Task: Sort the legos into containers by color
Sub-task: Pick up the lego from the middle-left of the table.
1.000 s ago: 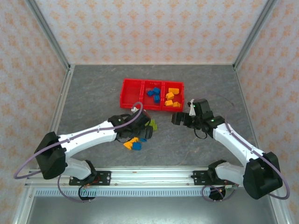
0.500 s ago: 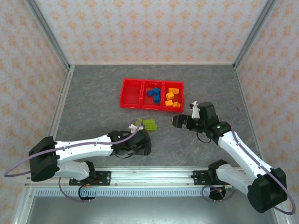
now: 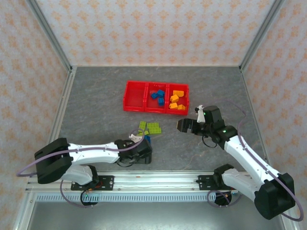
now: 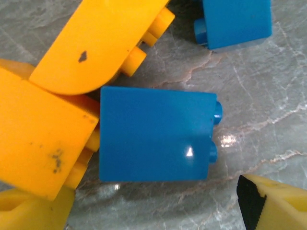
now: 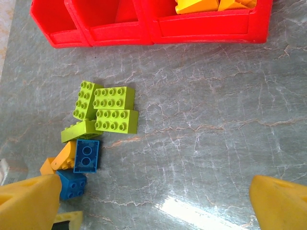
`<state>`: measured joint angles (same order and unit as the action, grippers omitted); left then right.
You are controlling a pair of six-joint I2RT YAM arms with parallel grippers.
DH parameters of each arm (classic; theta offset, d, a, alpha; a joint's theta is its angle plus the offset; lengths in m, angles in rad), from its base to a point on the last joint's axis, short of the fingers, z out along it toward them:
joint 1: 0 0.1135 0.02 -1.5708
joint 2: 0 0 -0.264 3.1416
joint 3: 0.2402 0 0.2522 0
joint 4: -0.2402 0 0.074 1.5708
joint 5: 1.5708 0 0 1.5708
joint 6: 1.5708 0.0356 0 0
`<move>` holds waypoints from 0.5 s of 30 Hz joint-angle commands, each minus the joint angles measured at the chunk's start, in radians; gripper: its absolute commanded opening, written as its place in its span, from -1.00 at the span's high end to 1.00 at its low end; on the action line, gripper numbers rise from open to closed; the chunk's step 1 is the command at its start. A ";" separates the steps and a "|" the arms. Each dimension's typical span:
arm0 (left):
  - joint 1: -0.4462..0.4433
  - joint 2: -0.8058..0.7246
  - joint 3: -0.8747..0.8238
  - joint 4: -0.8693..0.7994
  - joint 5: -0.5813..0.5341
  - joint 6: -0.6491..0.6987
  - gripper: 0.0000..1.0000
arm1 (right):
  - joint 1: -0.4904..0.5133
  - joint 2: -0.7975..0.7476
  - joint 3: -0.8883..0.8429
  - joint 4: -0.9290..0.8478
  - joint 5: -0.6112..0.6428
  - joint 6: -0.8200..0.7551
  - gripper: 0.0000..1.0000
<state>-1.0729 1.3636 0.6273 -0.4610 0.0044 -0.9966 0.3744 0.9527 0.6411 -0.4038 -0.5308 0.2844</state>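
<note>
Blue lego (image 4: 156, 141) sideways, studs rightward

Blue brick (image 4: 156, 136) ctr, on side; orange bricks (image 4: 96, 43) touching left; 2nd blue (image 4: 235, 21) top-rt.

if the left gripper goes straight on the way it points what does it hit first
Most likely the blue plastic lego brick lying centred ahead of the left gripper; depth is unclear.

The tray (image 3: 134, 96) is bright red, with blue bricks (image 3: 157, 96) in its middle compartment and orange-yellow bricks (image 3: 178, 94) at three o'clock of those. At six o'clock of the tray lie lime green bricks (image 3: 153, 127) on a grey table (image 3: 96, 105) veined in white like marble. The walls (image 3: 153, 28) are pale pink with a repeating orange floral motif.
</note>
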 commanded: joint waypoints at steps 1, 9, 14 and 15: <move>0.036 0.030 0.006 0.063 -0.004 0.032 -0.82 | 0.003 -0.030 -0.007 -0.003 0.026 0.006 -1.00; 0.143 0.043 0.064 0.137 -0.005 0.110 -0.81 | 0.003 -0.048 -0.008 -0.003 0.044 0.009 -1.00; 0.180 0.075 0.127 0.154 -0.017 0.147 -0.81 | 0.003 -0.046 -0.008 -0.003 0.056 0.011 -1.00; 0.184 0.084 0.140 0.152 -0.024 0.153 -0.81 | 0.004 -0.046 -0.009 -0.004 0.057 0.012 -1.00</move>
<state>-0.8955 1.4281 0.7212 -0.3592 0.0326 -0.8928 0.3744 0.9188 0.6411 -0.4046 -0.5034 0.2874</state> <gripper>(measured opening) 0.904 0.998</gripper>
